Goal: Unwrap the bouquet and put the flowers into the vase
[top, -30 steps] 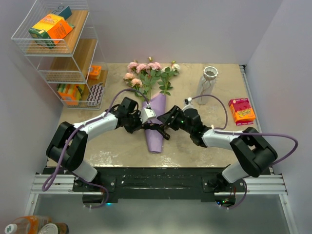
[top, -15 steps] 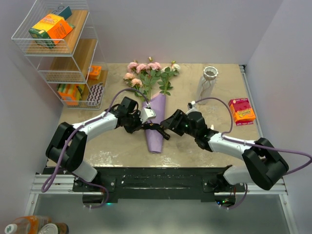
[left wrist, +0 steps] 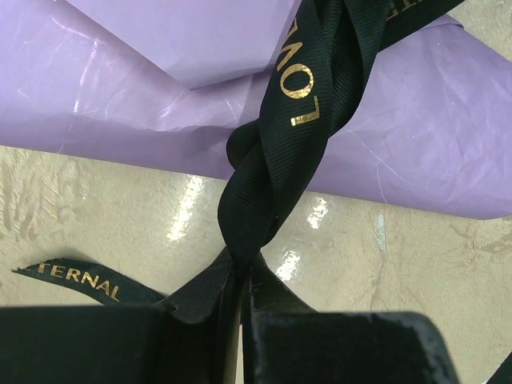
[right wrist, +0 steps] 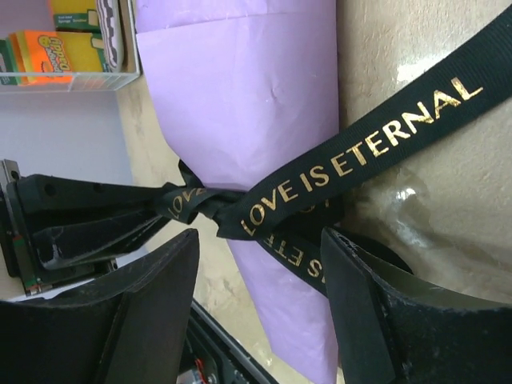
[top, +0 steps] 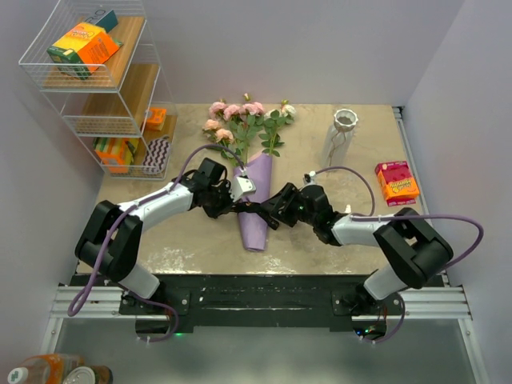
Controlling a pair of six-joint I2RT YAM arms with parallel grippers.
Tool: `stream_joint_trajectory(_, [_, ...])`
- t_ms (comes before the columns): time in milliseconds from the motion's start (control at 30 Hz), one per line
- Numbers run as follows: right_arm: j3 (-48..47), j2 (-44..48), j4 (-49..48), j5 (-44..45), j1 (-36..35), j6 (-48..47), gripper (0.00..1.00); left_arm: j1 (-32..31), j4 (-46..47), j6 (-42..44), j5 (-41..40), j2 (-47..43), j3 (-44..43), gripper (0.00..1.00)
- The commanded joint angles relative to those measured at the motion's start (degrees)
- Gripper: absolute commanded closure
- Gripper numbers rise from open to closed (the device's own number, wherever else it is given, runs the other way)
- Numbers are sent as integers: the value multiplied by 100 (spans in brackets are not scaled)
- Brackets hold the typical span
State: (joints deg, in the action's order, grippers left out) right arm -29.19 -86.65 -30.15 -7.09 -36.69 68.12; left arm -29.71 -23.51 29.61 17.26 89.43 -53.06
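We see the bouquet [top: 256, 230] lying on the desk [top: 184, 240] between the arms, blooms toward the far edge. Our left end effector [left wrist: 240, 320] is clenched on the black ribbon [left wrist: 296, 104] (gold lettering). The right end effector [right wrist: 258, 244] stands released astride the knot, seemingly not touching it. The vase [top: 342, 136] stands upright, well apart.

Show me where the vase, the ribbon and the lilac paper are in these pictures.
vase [top: 340, 140], top view, middle of its pale body
ribbon [right wrist: 368, 148], right wrist view, the gold-lettered band
paper [left wrist: 120, 88], left wrist view, its creased flat side
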Motion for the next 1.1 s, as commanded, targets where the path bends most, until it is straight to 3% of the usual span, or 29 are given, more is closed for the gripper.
stream_joint_trajectory(0, [-148, -220, -632, 85, 65, 149, 35, -8, -22, 10, 6, -180, -223, 93])
stream_joint_trajectory(200, [-236, -537, -913, 234, 118, 114, 41, -8, -49, 45, -3, -206, -196, 94])
stream_joint_trajectory(400, [-254, -625, -1142, 384, 109, 97, 58, -8, -57, 89, -29, -259, -144, 96])
stream_joint_trajectory(567, [-324, -572, -1072, 498, 118, 9, 65, -17, -49, 89, -38, -294, -126, 97])
stream_joint_trajectory(733, [-307, -511, -1063, 551, 118, -62, 87, -17, -75, 80, -12, -321, -152, 100])
stream_joint_trajectory(867, [-315, -99, -748, 674, 118, -219, 100, 36, -224, 28, 49, -382, -249, 100])
stream_joint_trajectory(1067, [-421, 1096, 594, 1218, 127, -931, 100, 782, -786, -130, 629, -558, -837, 100])
